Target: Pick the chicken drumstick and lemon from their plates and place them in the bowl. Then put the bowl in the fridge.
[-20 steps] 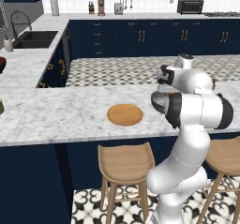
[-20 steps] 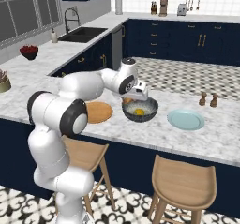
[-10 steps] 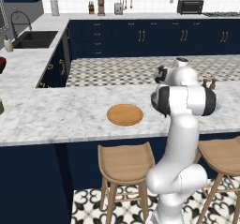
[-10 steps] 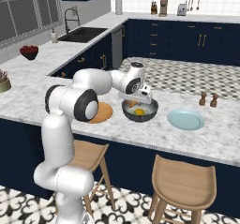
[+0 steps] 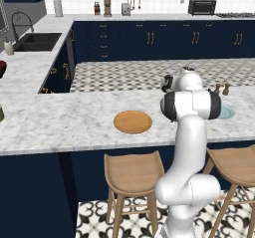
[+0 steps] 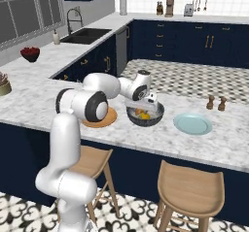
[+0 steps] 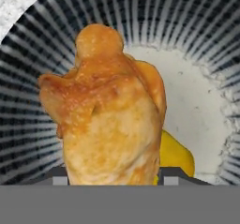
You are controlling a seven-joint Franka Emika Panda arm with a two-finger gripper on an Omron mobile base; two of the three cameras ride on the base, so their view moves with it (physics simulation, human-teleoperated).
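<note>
My gripper (image 6: 147, 101) low over the bowl (image 6: 145, 118) on the marble counter (image 6: 44, 96), drumstick (image 7: 105, 120) between my part-open fingers (gripped or merely lying there, I cannot tell), lemon (image 7: 176, 153) at its four o'clock inside the bowl, blue plate (image 6: 193, 124) at the bowl's three o'clock, wooden plate (image 5: 132, 121) at nine.

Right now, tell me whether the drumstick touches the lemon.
Touching: in the hand view the chicken drumstick lies against the lemon inside the bowl, no gap between.

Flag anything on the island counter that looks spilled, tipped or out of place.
Nothing stands out. The bowl sits upright on the counter with the chicken drumstick and lemon inside it. The wooden plate and blue plate lie flat and bare.
</note>
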